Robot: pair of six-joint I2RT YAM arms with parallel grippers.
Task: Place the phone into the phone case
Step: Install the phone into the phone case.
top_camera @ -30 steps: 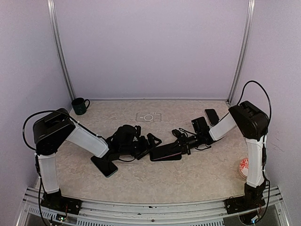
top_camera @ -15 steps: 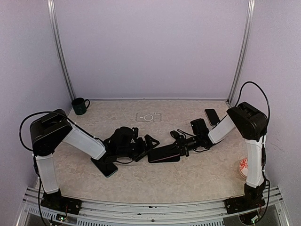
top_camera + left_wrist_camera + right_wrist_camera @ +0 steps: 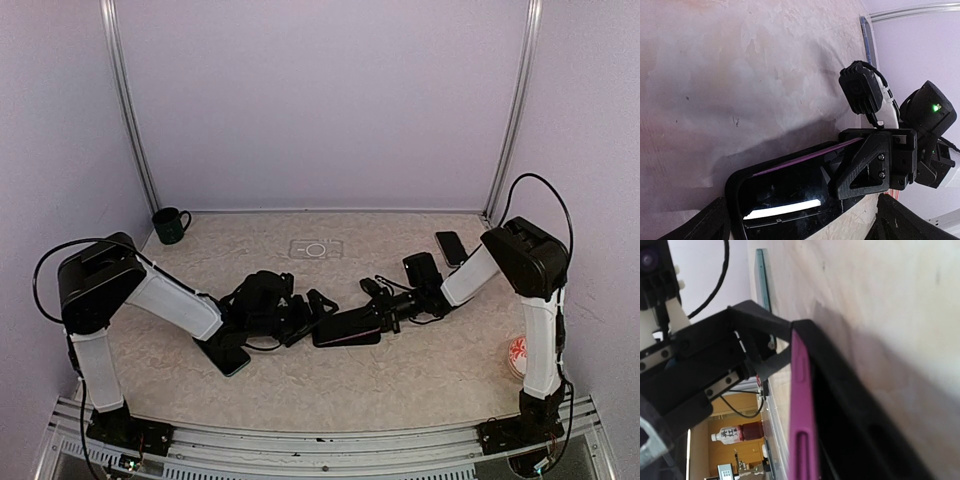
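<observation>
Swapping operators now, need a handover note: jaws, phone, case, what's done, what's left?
Left gripper: jaws open, either side of one end of the case, gripping nothing.
Right gripper: shut on the opposite end of the phone.
Phone: lying in the black case mid-table, purple edge raised above the rim.
Done: phone apparently partly in.
Left: press the raised edge down until seated, then release.
</observation>
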